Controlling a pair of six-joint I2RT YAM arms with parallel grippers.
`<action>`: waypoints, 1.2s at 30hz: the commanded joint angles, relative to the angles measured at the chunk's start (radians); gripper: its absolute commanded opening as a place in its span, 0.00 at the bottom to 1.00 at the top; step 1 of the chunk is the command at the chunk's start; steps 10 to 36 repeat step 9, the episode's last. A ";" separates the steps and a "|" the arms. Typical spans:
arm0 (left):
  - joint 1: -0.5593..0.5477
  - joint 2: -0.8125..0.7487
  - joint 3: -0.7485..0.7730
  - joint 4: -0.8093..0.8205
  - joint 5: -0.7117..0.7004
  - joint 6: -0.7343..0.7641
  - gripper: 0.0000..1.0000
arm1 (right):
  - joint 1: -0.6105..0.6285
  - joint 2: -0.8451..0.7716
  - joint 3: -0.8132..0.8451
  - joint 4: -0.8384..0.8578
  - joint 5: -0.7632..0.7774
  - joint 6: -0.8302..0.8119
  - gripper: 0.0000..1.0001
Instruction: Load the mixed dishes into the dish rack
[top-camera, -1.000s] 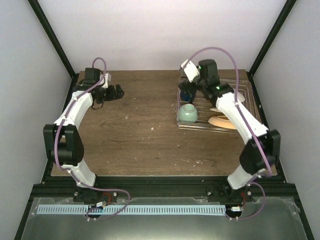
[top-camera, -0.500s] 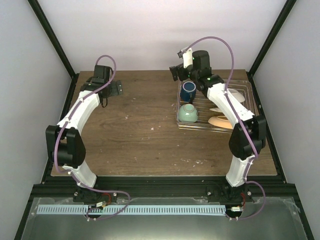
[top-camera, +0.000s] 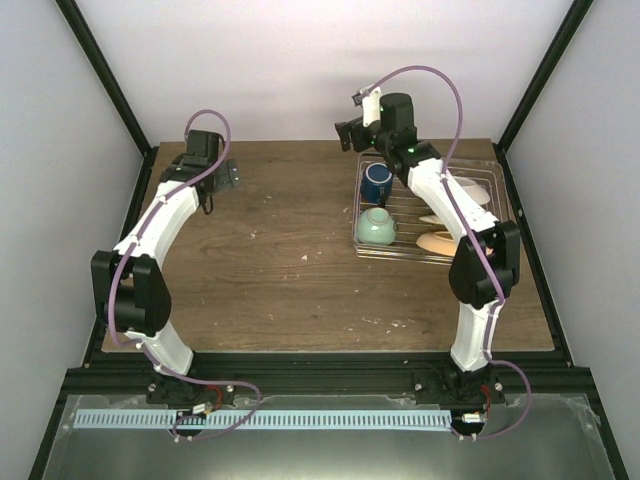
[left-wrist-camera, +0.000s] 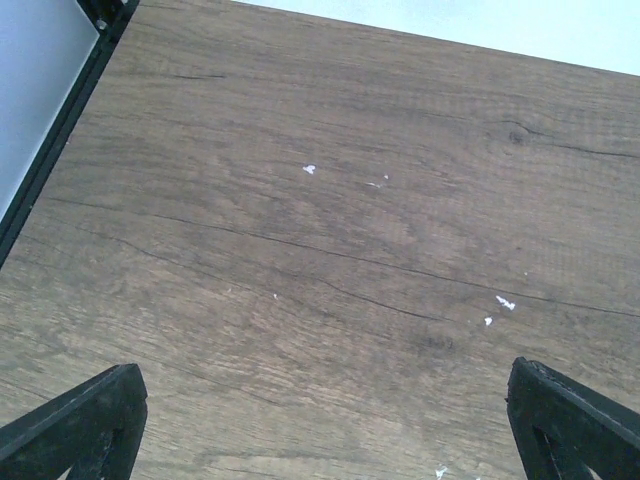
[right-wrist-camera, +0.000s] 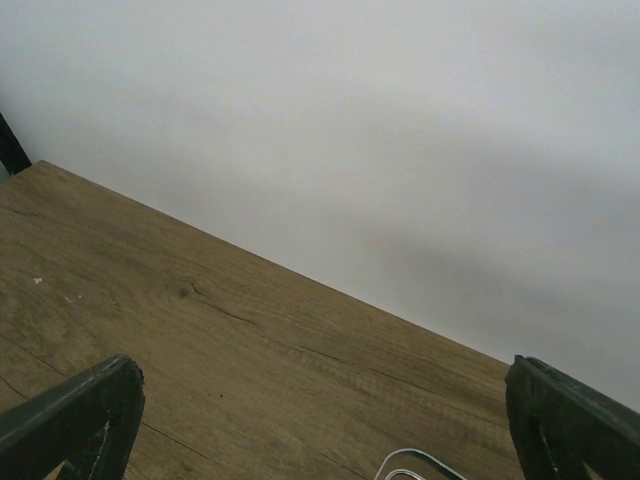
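- Dishes were in neither tool. Your right gripper (top-camera: 347, 134) hovered with its fingers spread wide and nothing between them, over the table's far edge just beyond the rack's far left corner.
- Your left gripper (top-camera: 232, 175) was spread and empty too, over the wood at the far left of the table (top-camera: 290, 270), well apart from the rack.
- Nearest the right gripper, the dark blue mug (top-camera: 377, 183) stood upside down in the far left part of the dish rack (top-camera: 405, 253).
- Just in front of the mug sat the pale mint-green bowl (top-camera: 376, 227), at the rack's near left corner. You could not tell whether it was level or tilted.
- To the right, partly hidden by the right arm, a tan plate (top-camera: 445, 243) lay by the near edge and a pale plate (top-camera: 472, 190) lay farther back. Their patterns were too small to read.
- These pieces looked like glazed ceramic, so judge them stiff, fairly heavy, slick and liable to chip.
- If you needed to reseat one, the likely holds were the mug's wall near the upturned base, the bowl's rim, or a plate's raised edge.
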 joint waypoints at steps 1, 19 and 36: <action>0.001 -0.007 -0.009 0.027 -0.034 0.001 1.00 | 0.004 0.007 0.052 0.005 0.015 0.015 1.00; 0.001 0.003 -0.008 0.030 -0.027 0.002 1.00 | 0.005 0.003 0.039 0.022 0.016 -0.006 1.00; 0.001 0.003 -0.008 0.030 -0.027 0.002 1.00 | 0.005 0.003 0.039 0.022 0.016 -0.006 1.00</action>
